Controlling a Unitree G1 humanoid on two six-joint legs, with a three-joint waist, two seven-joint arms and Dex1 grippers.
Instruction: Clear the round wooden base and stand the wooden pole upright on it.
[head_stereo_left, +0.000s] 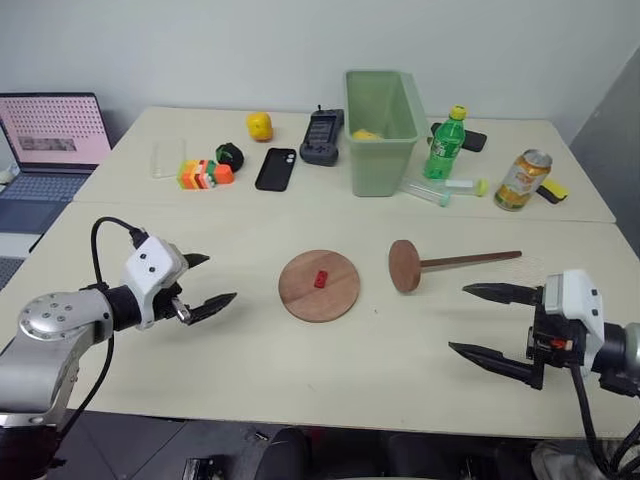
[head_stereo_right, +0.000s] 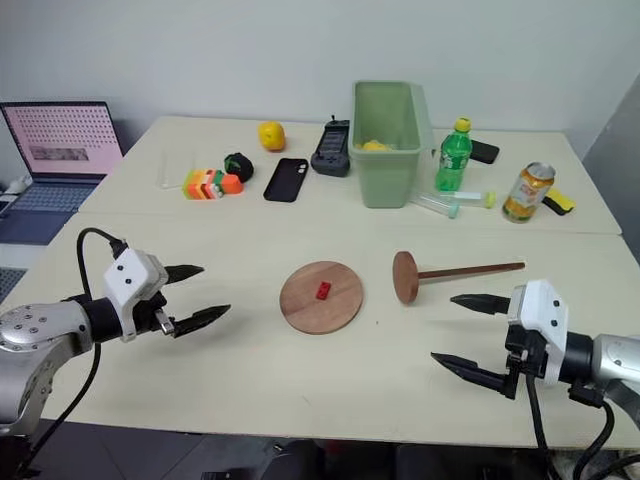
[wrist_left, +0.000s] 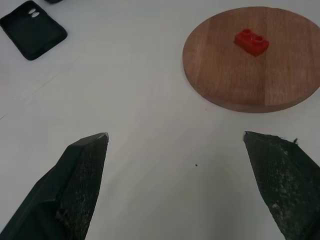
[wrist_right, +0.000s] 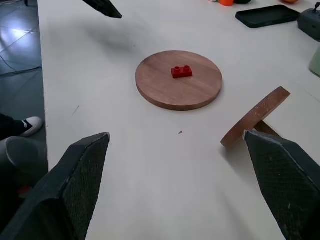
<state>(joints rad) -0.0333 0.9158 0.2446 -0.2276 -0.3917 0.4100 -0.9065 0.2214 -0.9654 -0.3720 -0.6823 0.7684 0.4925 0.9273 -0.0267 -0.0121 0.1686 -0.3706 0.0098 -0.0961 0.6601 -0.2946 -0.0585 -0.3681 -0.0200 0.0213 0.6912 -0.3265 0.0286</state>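
The round wooden base (head_stereo_left: 319, 286) lies flat in the middle of the table with a small red brick (head_stereo_left: 321, 279) on top of it. To its right the wooden pole (head_stereo_left: 470, 260) lies on its side, its round disc end (head_stereo_left: 404, 266) facing the base. My left gripper (head_stereo_left: 209, 282) hovers open to the left of the base, with nothing between its fingers. My right gripper (head_stereo_left: 487, 320) is open near the front right of the table, below the pole, also holding nothing.
At the back stand a green bin (head_stereo_left: 381, 130), a green bottle (head_stereo_left: 445, 144), a can (head_stereo_left: 523, 180), a black phone (head_stereo_left: 276, 168), a black device (head_stereo_left: 322, 136), coloured blocks (head_stereo_left: 203, 174) and a yellow toy (head_stereo_left: 260, 126). A laptop (head_stereo_left: 50, 150) sits far left.
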